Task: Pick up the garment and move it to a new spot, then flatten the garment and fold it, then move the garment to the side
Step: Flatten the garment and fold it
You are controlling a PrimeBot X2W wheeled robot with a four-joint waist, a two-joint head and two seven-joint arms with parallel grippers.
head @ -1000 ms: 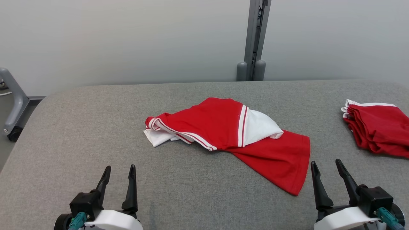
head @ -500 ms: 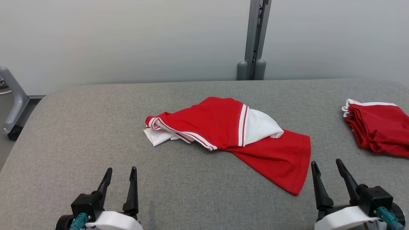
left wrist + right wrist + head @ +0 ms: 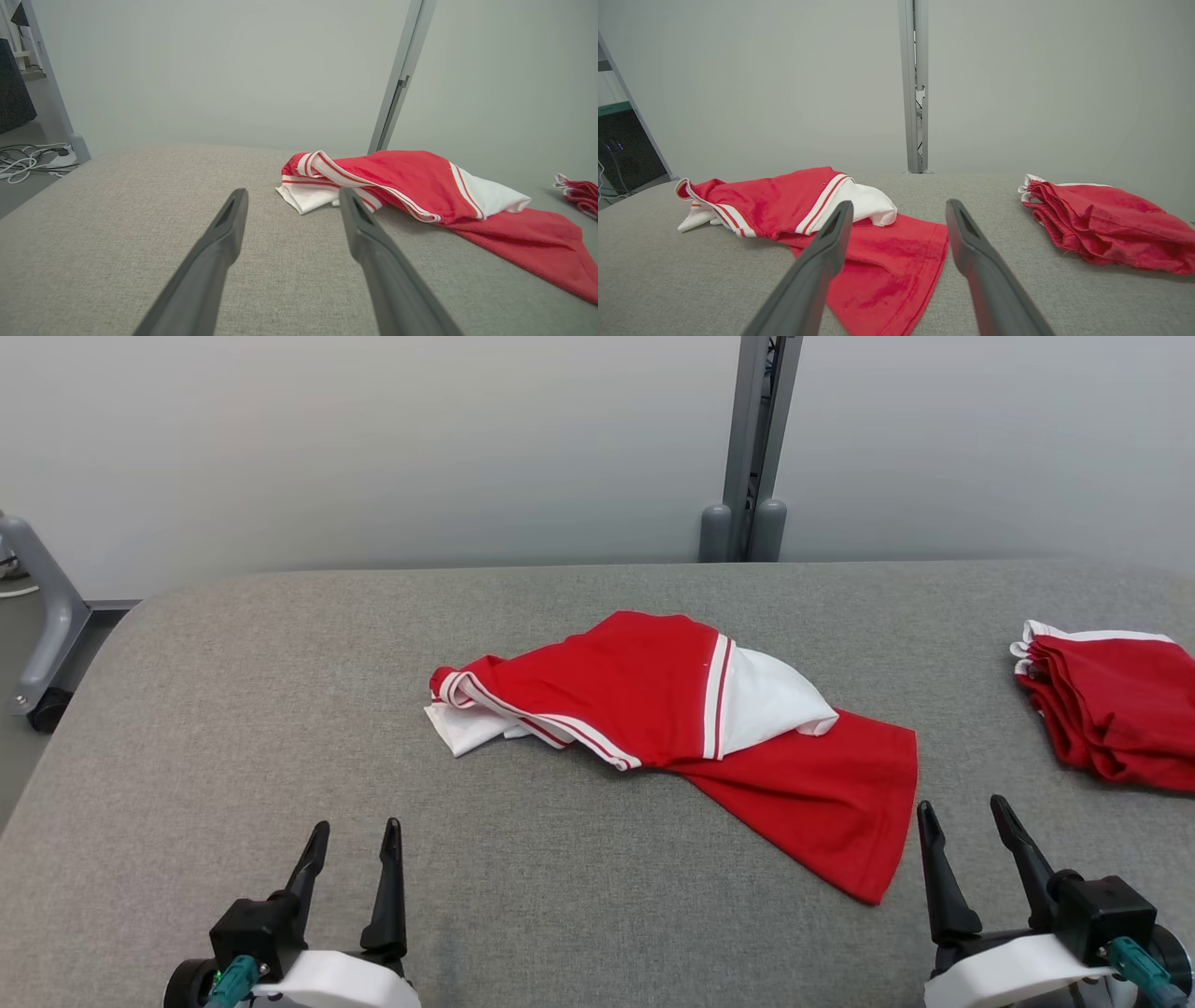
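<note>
At your far left, one grey frame leg [image 3: 42, 616] with a dark wheel stands on the floor beside the desk [image 3: 233, 709]. You have two pincers, both low at the near edge. The left pincer [image 3: 356, 825] is spread, its two dark fingers apart over bare grey cloth and touching nothing. Ahead of it and to its right lies the one loose garment [image 3: 644, 695], red with white panels and stripes, crumpled in the middle of the desk. Its bunched striped end points left, a white panel sits on top toward the right, and a flat red flap runs toward the near right. Behind the desk you see one grey upright post [image 3: 752, 448] with two short grey cylinders at its foot. The right pincer [image 3: 962, 803] is likewise spread and holds nothing, and its left finger is just beside the red flap. At the far right lies one stack [image 3: 1111, 709] of folded red cloth with white edging, well apart from the garment. You cannot count its pieces.
</note>
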